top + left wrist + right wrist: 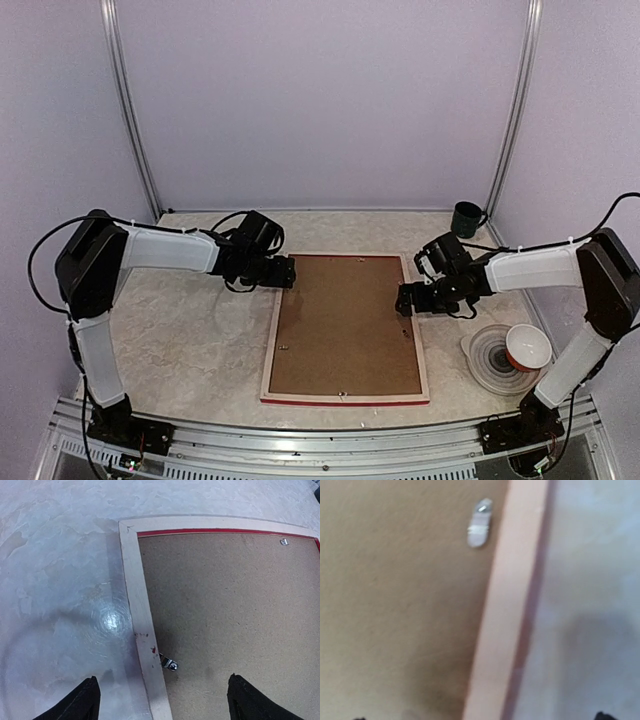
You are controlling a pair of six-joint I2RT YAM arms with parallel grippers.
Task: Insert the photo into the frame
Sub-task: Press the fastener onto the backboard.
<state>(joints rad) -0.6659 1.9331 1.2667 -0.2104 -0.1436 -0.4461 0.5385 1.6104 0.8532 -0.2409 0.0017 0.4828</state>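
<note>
Frame (pixel 271 350) lies face-down mid-tabletop (pixel 170 340), backing board (pixel 345 325) in it. Right gripper (pixel 404 300) is spread at the right rail and left gripper (pixel 284 272) is spread at the far-left corner; both are empty. Risk: a fingertip snags a rail, skewing the frame or popping the board. Photo not visible; can't tell if it's under the board.

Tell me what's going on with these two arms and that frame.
The red-edged frame lies face down on the table, pale wood back up, with a brown backing board sitting inside it. The left gripper hovers open over the frame's left rail near a small metal clip. The right gripper is open at the right rail. Neither holds anything. No photo is in view, so I cannot tell whether it is already under the board.
</note>
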